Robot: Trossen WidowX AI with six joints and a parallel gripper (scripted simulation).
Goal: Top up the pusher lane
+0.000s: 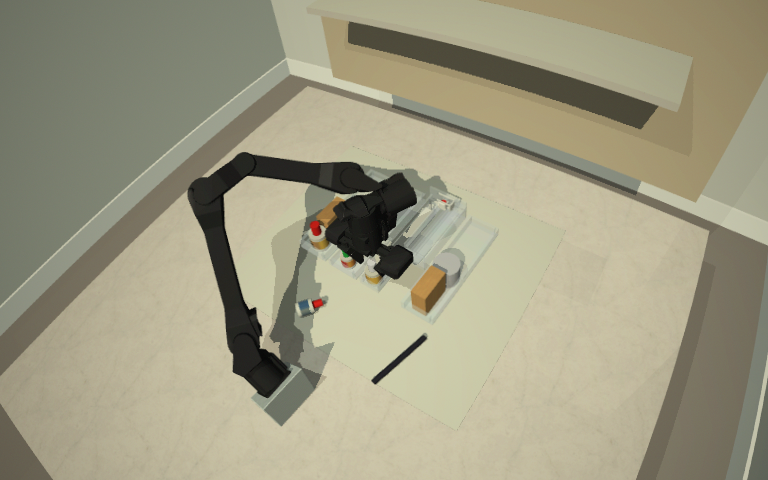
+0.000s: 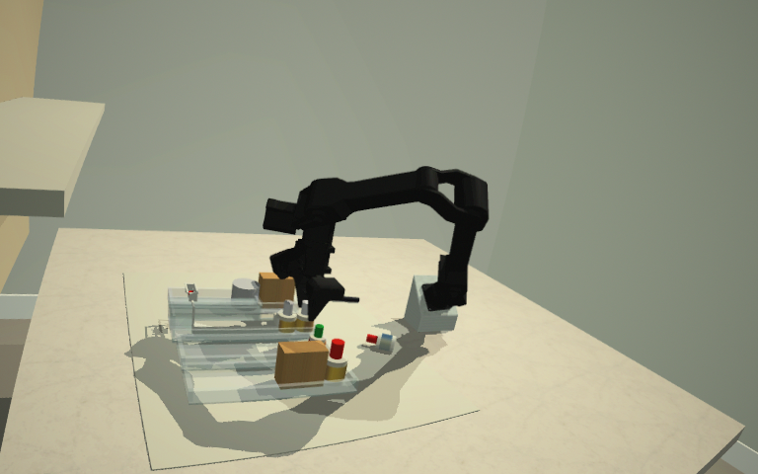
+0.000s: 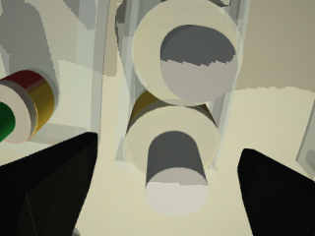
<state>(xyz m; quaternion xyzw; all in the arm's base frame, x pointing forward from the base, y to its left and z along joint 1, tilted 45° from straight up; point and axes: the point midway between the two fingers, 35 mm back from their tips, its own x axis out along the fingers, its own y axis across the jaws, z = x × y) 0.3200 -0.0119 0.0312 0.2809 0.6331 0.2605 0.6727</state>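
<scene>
The front jar [image 1: 372, 276] [image 2: 304, 309] [image 3: 177, 194], with a grey-white cap and amber band, stands upright at the front end of the clear sprung lane [image 1: 380, 288] [image 3: 227, 118]. The matching rear jar [image 2: 287, 322] [image 3: 197, 79] stands right behind it in the same row, apparently touching. My gripper [image 3: 171, 152] is open and low around the front jar, with a visible gap between each finger and the jar in the wrist view. The pusher plate and the contact with the front stop cannot be made out.
A green-capped jar [image 1: 347, 260] [image 2: 318, 331] [image 3: 25, 108] stands in the neighbouring lane. Beyond it are a red-capped jar [image 1: 318, 237] [image 2: 336, 360] and wooden block [image 2: 301, 362]. Another block [image 1: 428, 289] and grey cylinder [image 1: 450, 266] stand opposite. A blue-labelled jar [image 1: 305, 307] and black rod [image 1: 399, 358] lie in front.
</scene>
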